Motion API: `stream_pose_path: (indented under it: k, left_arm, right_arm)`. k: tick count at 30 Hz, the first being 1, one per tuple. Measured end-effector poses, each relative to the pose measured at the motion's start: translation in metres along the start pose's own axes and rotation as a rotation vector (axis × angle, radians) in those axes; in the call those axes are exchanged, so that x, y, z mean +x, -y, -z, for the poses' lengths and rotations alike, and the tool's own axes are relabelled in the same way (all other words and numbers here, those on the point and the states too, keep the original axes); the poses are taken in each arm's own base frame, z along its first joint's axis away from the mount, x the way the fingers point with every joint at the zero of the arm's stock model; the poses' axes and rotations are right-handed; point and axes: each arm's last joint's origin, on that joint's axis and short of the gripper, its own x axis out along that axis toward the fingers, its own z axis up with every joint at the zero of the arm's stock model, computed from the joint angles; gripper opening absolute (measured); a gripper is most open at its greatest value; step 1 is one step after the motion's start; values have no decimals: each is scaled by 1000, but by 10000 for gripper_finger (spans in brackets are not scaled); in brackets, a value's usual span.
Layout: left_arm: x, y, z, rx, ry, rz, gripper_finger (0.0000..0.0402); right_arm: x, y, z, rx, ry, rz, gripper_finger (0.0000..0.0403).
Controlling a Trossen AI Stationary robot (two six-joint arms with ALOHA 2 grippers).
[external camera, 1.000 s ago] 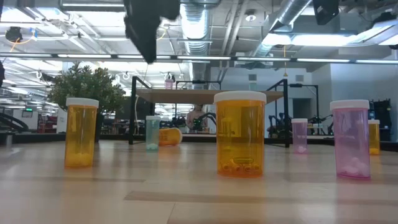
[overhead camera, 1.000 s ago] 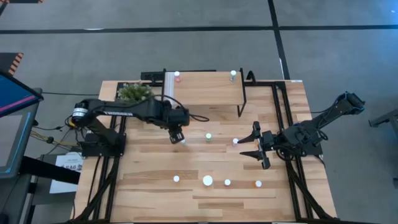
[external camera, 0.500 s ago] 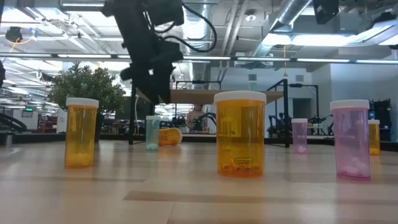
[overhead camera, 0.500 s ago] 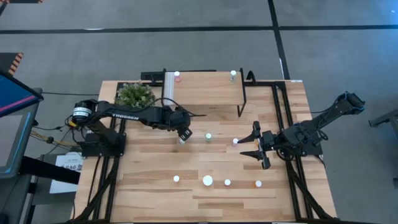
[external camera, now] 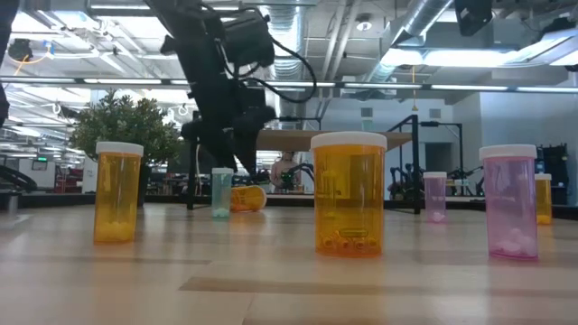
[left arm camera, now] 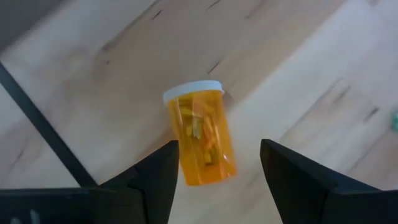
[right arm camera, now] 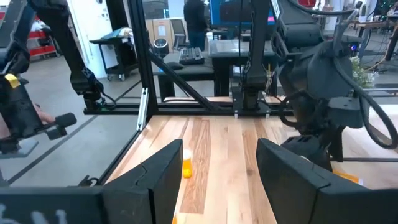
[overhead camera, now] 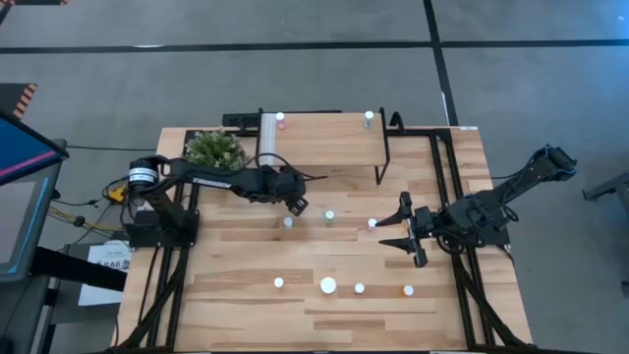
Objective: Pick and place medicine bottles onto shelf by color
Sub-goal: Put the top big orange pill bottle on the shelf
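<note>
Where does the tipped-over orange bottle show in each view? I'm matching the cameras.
High view: tipped orange bottle hidden under the left gripper.
Low view: lying just right of the green bottle.
Left wrist view: centre, between the open fingers.
Right wrist view: cannot tell.
Shared landmark: the left gripper.

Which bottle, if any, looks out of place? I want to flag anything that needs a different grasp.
One orange bottle lies on its side on the table, just ahead of the open left gripper. The other bottles visible in the low view stand upright.
</note>
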Motion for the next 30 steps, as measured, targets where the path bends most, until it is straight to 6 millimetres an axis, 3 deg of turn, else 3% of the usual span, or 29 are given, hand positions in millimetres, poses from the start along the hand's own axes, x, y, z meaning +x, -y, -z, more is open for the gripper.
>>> stream_pose_path:
  k: [13,22,30]
  left_arm:
    - [3,6,5,24,27,-54,213]
    - [-29,31,-5,35,149,-76,213]
    - [-41,45,8,-78,213,-124,204]
  right_arm:
    - [0,0,0,0,-1,0,225]
    - [0,0,0,1,2,0,225]
    - [0,0,-1,9,5,0,225]
